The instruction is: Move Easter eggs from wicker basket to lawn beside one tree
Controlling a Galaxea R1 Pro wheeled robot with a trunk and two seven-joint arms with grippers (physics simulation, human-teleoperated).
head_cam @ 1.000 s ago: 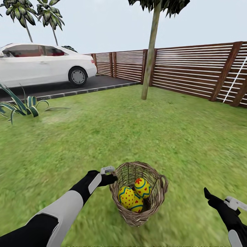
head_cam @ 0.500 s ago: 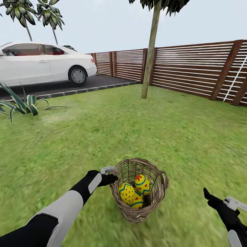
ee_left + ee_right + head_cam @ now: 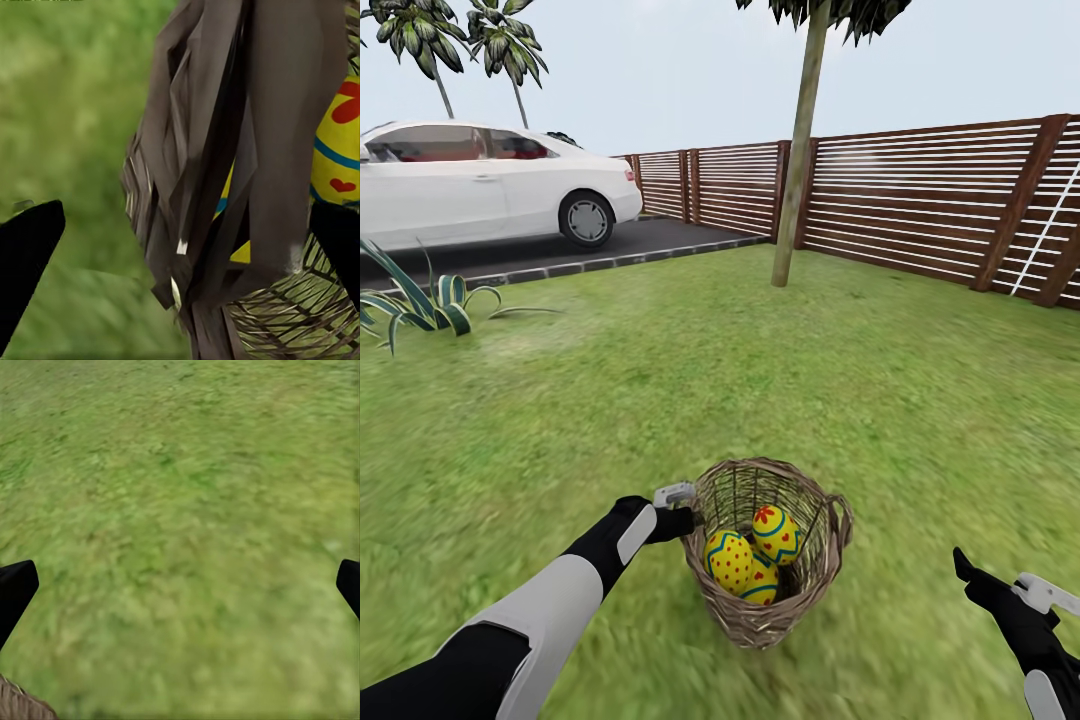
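Lawn: patchy green, fills the foreground and runs back to a slatted wooden fence. White car parked on the asphalt drive at far left, behind a stone kerb. Tree: slim pale trunk rising from the grass near the fence, well apart from the basket. Spiky striped plant at the left edge of the lawn.

Basket: brown wicker, tilted slightly, in the near foreground between the two arms. All three eggs sit inside it, piled together, touching.

Left gripper: at the basket's near left rim; left wrist view shows the rim's woven wall between the two dark fingers, so it grips the basket edge.

Right gripper: off to the basket's right, over bare grass; fingers spread apart, holding nothing.
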